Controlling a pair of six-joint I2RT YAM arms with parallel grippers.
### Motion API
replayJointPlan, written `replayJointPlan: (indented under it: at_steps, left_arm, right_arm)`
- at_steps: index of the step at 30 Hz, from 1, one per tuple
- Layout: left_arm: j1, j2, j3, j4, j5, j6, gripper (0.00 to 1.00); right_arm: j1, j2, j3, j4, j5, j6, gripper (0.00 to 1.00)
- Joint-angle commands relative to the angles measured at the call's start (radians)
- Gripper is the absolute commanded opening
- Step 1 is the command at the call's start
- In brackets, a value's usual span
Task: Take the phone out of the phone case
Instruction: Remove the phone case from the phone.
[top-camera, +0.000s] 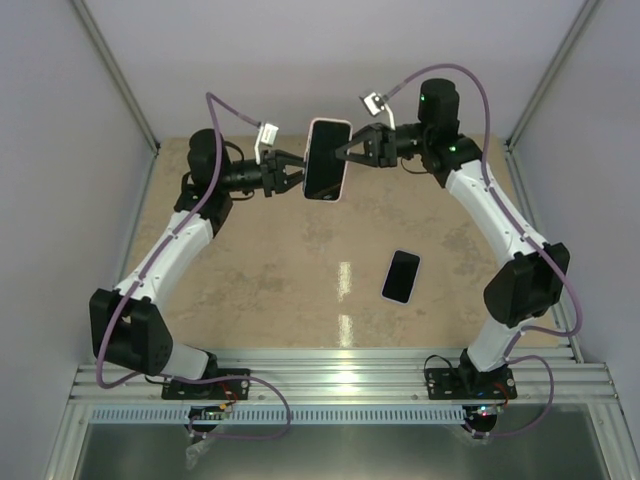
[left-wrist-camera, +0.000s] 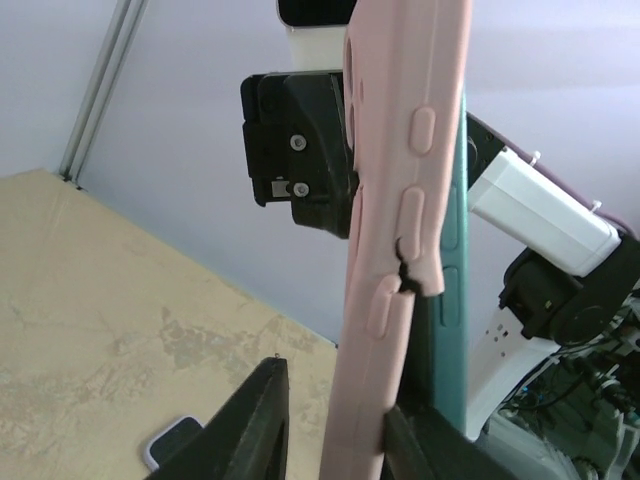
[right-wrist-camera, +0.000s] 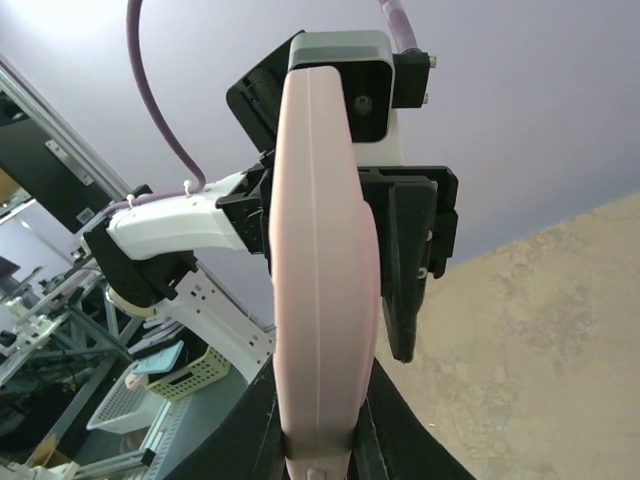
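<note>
A phone in a pink case is held upright in the air between my two grippers, its dark screen facing the top camera. My right gripper is shut on the case's right edge; in the right wrist view its gripper hugs the pink case on both sides. My left gripper is open at the left edge. In the left wrist view the left gripper straddles the pink case; one finger stands apart from it. The phone's teal edge shows beside the peeled case side.
A second phone lies flat on the beige table, right of centre, and shows at the bottom of the left wrist view. Grey walls and metal posts enclose the table. The arm bases sit on the aluminium rail at the near edge.
</note>
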Motion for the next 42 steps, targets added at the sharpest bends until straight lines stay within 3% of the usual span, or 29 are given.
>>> replayJointPlan:
  at_steps: [1, 6, 9, 12, 17, 21, 26, 29, 37, 42]
  left_arm:
    - [-0.001, 0.004, 0.046, 0.158, -0.141, -0.117, 0.19]
    - [0.0, -0.001, -0.032, 0.111, -0.17, -0.134, 0.0]
    - [-0.001, 0.026, -0.076, 0.078, -0.168, -0.14, 0.0]
    - [0.002, 0.053, -0.123, 0.089, -0.155, -0.167, 0.0]
    - [0.012, 0.065, -0.196, 0.214, -0.135, -0.248, 0.0]
    - [0.019, 0.087, -0.237, 0.269, -0.136, -0.272, 0.0]
    - [0.037, 0.096, -0.222, 0.074, -0.22, -0.133, 0.0]
    - [0.037, 0.102, -0.186, -0.098, -0.32, -0.019, 0.0]
    - [0.037, 0.164, -0.148, -0.23, -0.455, 0.02, 0.0]
    - [0.036, 0.185, -0.122, -0.294, -0.542, -0.064, 0.0]
  right_arm:
    - [0.108, 0.036, -0.037, -0.116, -0.144, -0.042, 0.01]
    - [0.067, 0.1, -0.061, -0.075, -0.084, 0.025, 0.01]
    - [0.052, 0.142, -0.075, -0.072, -0.062, 0.037, 0.08]
    - [0.052, 0.167, -0.075, -0.076, -0.054, 0.037, 0.19]
    - [0.049, 0.193, -0.105, -0.119, -0.038, -0.001, 0.49]
    - [0.042, 0.212, -0.127, -0.136, -0.024, -0.031, 0.6]
    - [0.014, 0.206, -0.141, -0.152, 0.054, -0.049, 0.8]
    - [0.004, 0.181, -0.15, -0.171, 0.196, -0.054, 0.91]
    - [0.008, 0.189, -0.143, -0.257, 0.471, -0.132, 0.88]
    - [0.06, 0.121, -0.181, -0.268, 0.686, -0.261, 0.86]
